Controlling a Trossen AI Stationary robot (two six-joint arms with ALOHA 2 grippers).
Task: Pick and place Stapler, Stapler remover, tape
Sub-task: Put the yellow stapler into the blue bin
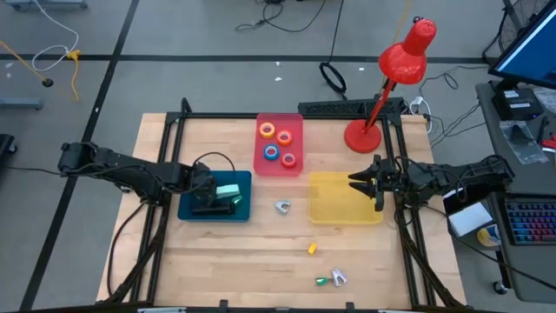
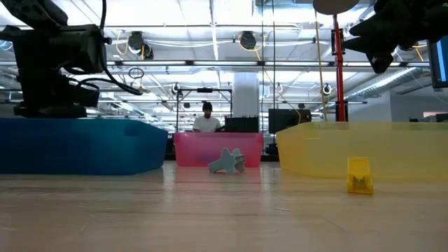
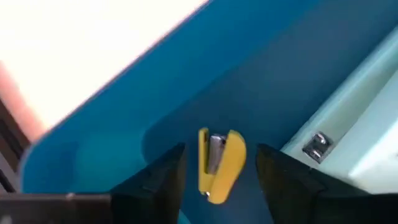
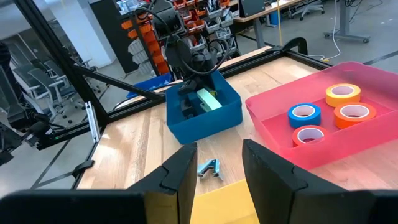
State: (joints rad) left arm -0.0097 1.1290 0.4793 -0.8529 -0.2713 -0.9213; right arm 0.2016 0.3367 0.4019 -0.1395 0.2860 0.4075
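Sorting half done: left gripper (image 3: 214, 180) hangs over the blue plastic tray (image 1: 188, 208), fingers parted around a small yellow stapler (image 3: 219, 163) that looks just released, beside a mint-green stapler (image 1: 228, 192). Four tape rolls (image 1: 278, 143) fill the pink tray (image 1: 295, 122) beyond. Grey staple remover (image 1: 283, 206), yellow piece (image 1: 312, 249) and others remain on the table; right gripper (image 1: 358, 182) waits half-open, empty, over the yellow tray (image 1: 334, 213)

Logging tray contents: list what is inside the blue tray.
Inside the blue tray: a mint-green stapler and a small yellow stapler between the left gripper's open fingers. A black stapler also lies in the tray.
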